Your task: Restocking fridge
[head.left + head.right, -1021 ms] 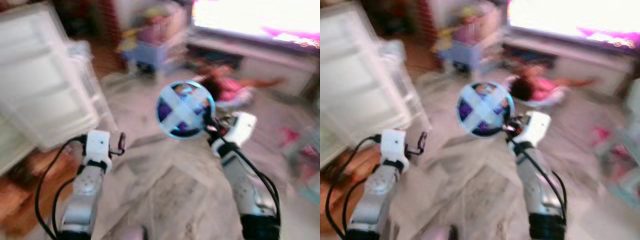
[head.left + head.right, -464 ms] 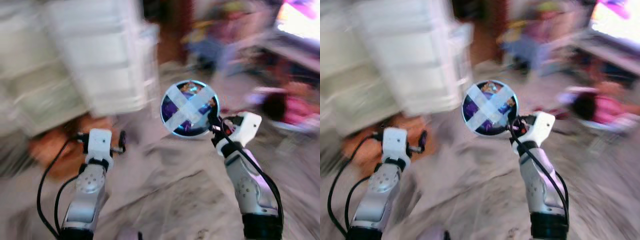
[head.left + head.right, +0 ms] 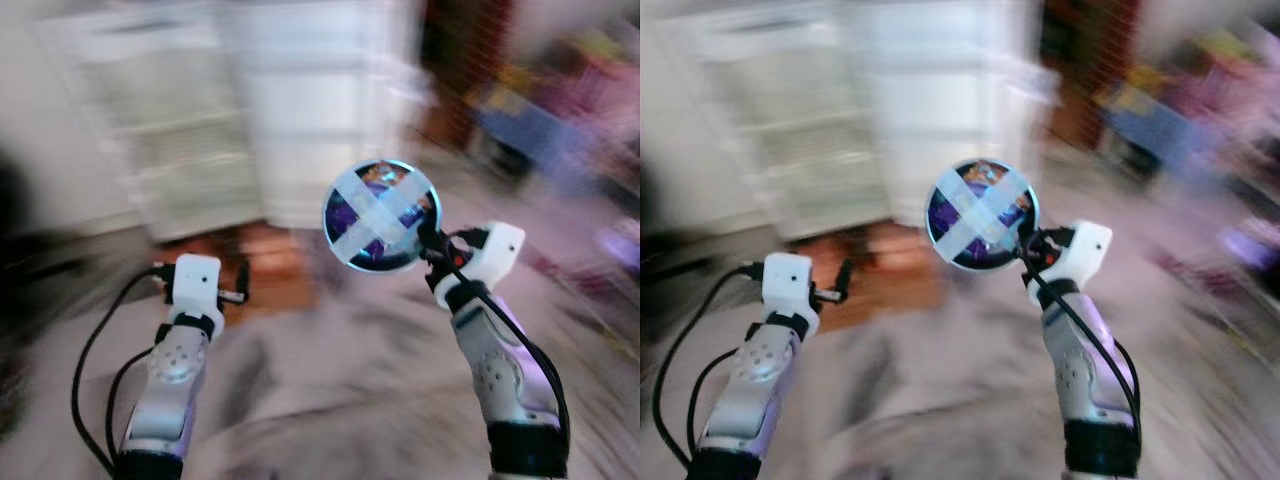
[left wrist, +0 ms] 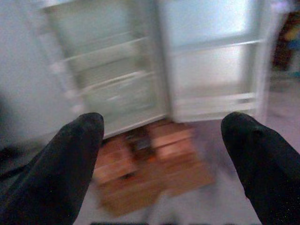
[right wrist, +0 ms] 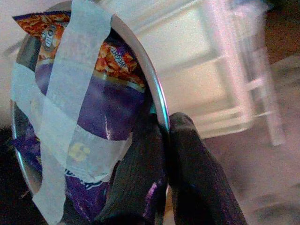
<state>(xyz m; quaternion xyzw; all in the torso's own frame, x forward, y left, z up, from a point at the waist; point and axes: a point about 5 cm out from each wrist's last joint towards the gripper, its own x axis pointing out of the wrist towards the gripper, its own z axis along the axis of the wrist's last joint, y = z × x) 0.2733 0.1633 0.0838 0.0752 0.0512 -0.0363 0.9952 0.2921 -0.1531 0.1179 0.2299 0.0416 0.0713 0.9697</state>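
Pinching the rim of a round metal bowl (image 3: 380, 215), the right gripper (image 3: 432, 243) holds it up at the centre of the head views, its open face turned toward the camera and tipped on edge. Two pale tape strips (image 5: 70, 93) cross over the bowl's mouth in an X, pinning a purple snack bag (image 5: 98, 108) inside. The right wrist view adds what the blurred head views lack: an orange band at the top of the bag with small printed lettering too smeared to read, a pale rounded character lower on the purple, and one black finger (image 5: 192, 159) outside the rim, the other inside against the bag.

The left gripper (image 3: 243, 283) sits lower left of the frame, fingers spread wide and grasping nothing; its wrist view shows both fingertips (image 4: 70, 145) far apart. Between them stands the open white fridge (image 4: 140, 79), shelves bare and door swung to the right of frame, with brown wooden crates (image 4: 154, 164) on the floor before it.
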